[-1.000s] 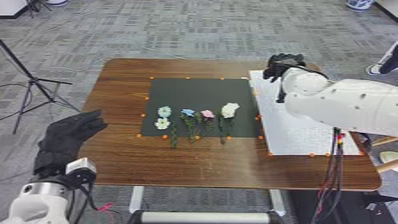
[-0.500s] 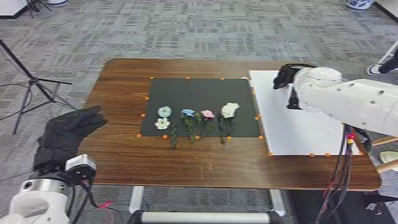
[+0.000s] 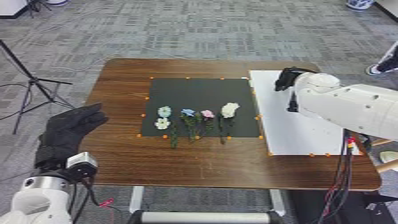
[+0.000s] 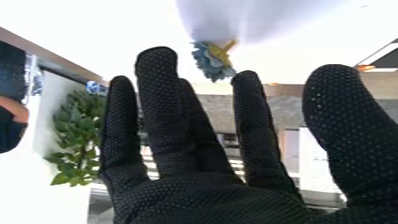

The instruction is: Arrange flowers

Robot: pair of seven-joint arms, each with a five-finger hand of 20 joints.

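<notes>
Change: right hand is closer to the robot than 1.0 s ago, when it was up by the table's far edge – now over the white sheet. Mat flowers same spots.
Mat flowers: in a row on the near half of the black mat, blooms toward the far side, thin green stems toward the robot. Left to right: pale blue flower with small white flower just nearer the robot, blue flower, pink flower, big white flower. Some stems run past the mat's near edge onto the table.
Right wrist view: gray-blue flower, ruffled petals, yellowish base, near the fingertips – contact, can't tell. Leafy green plant in the background.
Right fingers: straight, spread wide, thumb well apart, not curled round anything.
Left hand: beside the table's left edge, fingers loose and extended, well apart from the flowers.
</notes>
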